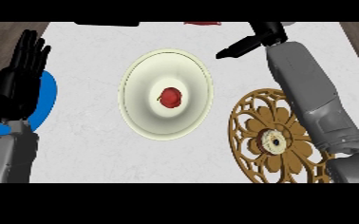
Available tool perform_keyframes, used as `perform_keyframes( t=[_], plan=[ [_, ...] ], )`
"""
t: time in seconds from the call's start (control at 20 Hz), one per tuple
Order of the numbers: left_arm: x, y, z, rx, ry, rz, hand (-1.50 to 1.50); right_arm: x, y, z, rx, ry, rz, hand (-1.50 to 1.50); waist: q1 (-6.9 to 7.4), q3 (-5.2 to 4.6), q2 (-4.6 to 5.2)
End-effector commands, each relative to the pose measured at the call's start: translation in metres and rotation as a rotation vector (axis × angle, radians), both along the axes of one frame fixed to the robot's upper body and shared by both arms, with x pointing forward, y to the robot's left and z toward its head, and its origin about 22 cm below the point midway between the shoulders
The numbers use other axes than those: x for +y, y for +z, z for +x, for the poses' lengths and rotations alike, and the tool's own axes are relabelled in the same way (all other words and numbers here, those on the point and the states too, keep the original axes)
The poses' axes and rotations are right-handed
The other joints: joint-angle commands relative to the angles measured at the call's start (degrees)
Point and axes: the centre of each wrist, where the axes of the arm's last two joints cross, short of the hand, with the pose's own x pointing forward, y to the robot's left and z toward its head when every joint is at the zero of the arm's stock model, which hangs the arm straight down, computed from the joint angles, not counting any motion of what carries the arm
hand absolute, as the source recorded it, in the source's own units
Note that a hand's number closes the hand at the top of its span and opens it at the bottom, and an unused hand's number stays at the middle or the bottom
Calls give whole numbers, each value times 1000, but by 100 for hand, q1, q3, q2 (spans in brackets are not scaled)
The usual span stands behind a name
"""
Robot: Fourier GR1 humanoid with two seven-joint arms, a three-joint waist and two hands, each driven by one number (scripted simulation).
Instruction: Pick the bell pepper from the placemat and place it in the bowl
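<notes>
**Bell pepper found in the bowl, both hands empty**

Head view: The red bell pepper (170, 97) is seen lying at the middle of the cream bowl (140, 118), well apart from the gold placemat (279, 163) at the right. It appears nearly round, slightly taller than wide in the view. Which way its stem points cannot be told. The right hand (249, 42) is held beyond the bowl's far right rim, fingers stretched leftward, with nothing grasped. The left hand (21, 76) is rested at the left edge, fingers straight and up, over a blue plate (49, 95).
</notes>
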Motion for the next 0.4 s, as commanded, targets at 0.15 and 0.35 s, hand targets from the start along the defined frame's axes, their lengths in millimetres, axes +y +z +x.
perform_keyframes(
  t=[0.15, 0.35],
  plan=[
    [-11, 3, 2, -20, -10, -6, 0, -88, -7, -8, -10, -36, 82, -150, 134, 11, 84],
    [-17, 11, 8, -23, -24, 0, 0, -119, -2, -13, 0, 4, 64, -150, 123, 13, 81]
  ],
)
